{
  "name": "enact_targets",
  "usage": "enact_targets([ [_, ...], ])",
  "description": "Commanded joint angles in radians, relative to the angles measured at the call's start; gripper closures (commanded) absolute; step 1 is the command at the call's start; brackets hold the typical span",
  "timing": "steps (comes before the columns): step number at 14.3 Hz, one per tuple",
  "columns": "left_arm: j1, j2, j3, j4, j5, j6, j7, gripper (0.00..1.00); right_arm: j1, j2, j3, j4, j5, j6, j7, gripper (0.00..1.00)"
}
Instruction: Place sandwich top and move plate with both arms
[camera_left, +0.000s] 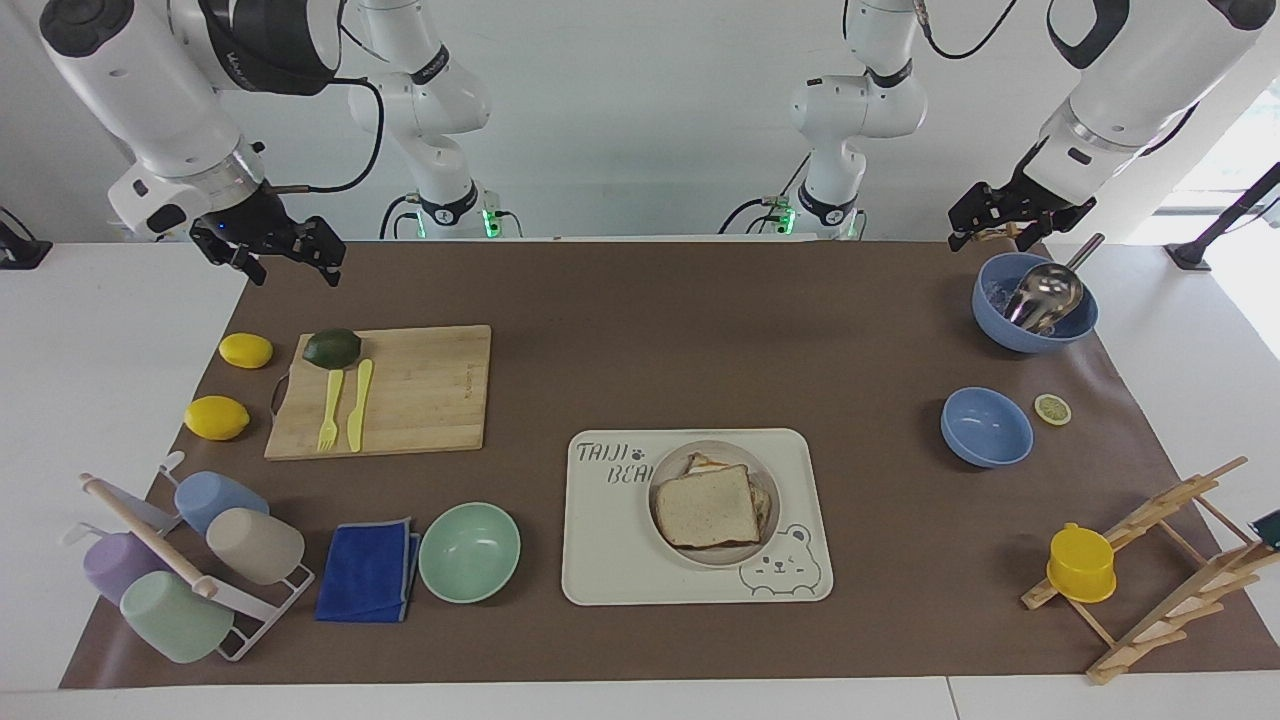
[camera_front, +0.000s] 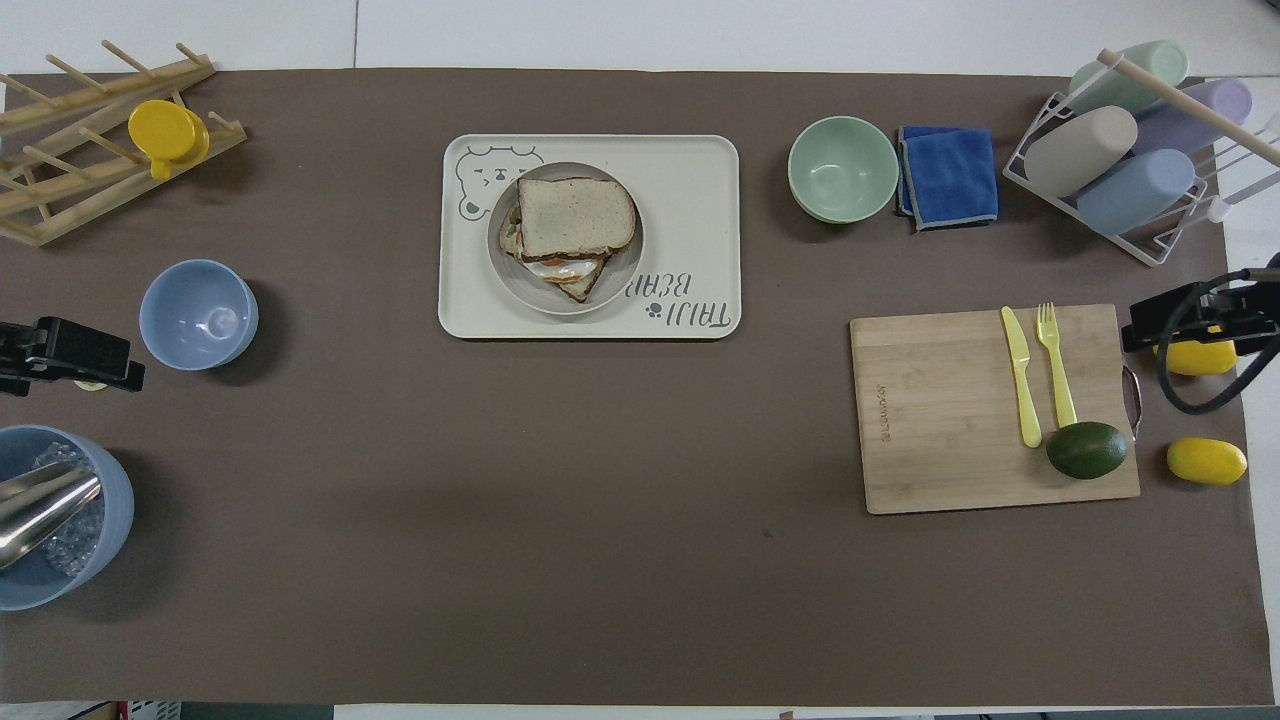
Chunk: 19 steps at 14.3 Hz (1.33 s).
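Underneath, egg toast (camera_front: 565, 275) mostly hidden

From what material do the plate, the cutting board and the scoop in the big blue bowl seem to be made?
The plate: probably matte plastic or melamine; its beige-grey surface is even and dull. The cutting board: wood or bamboo, unpainted; pale strips and grain show. The scoop in the big blue bowl: polished metal; it is silver and reflects light.
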Motion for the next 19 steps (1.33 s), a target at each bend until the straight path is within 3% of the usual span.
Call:
enact_targets([
  [1, 0.007, 0.045, -0.01, 0.029, 0.024, 0.021, 0.013, 0.0, -0.008, -0.009, 0.003, -0.001, 0.027, 0.004, -0.022, 0.0],
  [6, 0.022, 0.059, -0.018, 0.019, 0.024, 0.038, 0.003, 0.0, -0.006, -0.009, 0.003, -0.001, 0.027, 0.004, -0.022, 0.0],
  [9, 0.087, 0.062, -0.084, 0.03, 0.023, 0.038, 0.001, 0.0, -0.006, -0.009, 0.003, -0.001, 0.027, 0.004, -0.022, 0.0],
  [19, 0.095, 0.061, -0.089, 0.026, 0.023, 0.039, -0.002, 0.0, -0.006, -0.009, 0.003, -0.001, 0.027, 0.004, -0.02, 0.0],
])
